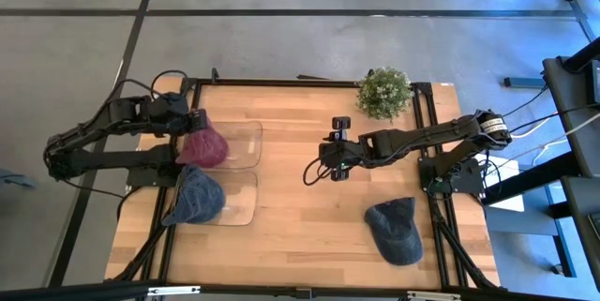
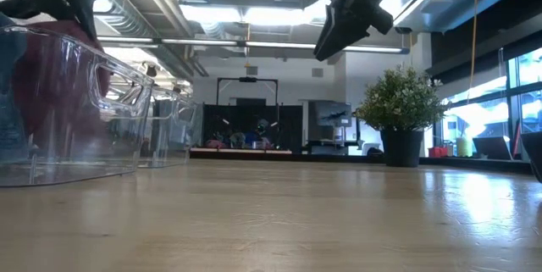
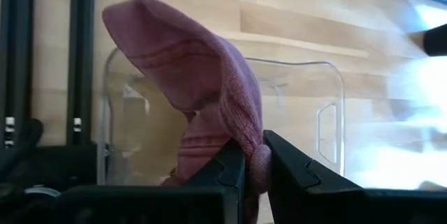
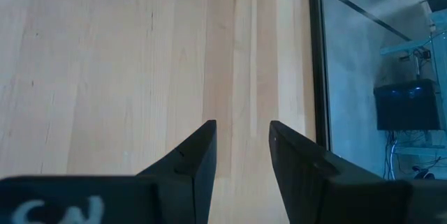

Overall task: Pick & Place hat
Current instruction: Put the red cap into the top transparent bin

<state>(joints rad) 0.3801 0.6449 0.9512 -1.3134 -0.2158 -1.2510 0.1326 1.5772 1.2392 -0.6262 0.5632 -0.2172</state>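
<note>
A pink knitted hat (image 1: 203, 146) hangs from my left gripper (image 3: 253, 161) above the far clear bin (image 1: 246, 143) at the table's left side; the gripper is shut on it. A blue denim cap (image 1: 195, 196) lies in the nearer clear bin (image 1: 240, 200), its brim over the bin's left rim. A second dark blue cap (image 1: 395, 228) lies flat on the table near the right front corner. My right gripper (image 4: 242, 147) is open and held high over the table's middle (image 1: 333, 160), touching nothing. My left gripper pinches a bunched fold of the pink hat's knit (image 3: 257, 162) between its two fingers. The fingers come from the table's left side. In the wrist view the hat's crown (image 3: 174, 49) bulges out beyond the fingertips, over the far bin; in the low view the hat reaches down inside that bin.
A potted plant (image 1: 384, 92) stands at the table's far edge, right of centre. The two clear bins (image 2: 76, 102) take up the left part of the table. Bare wood (image 1: 309, 217) lies between the bins and the dark blue cap.
</note>
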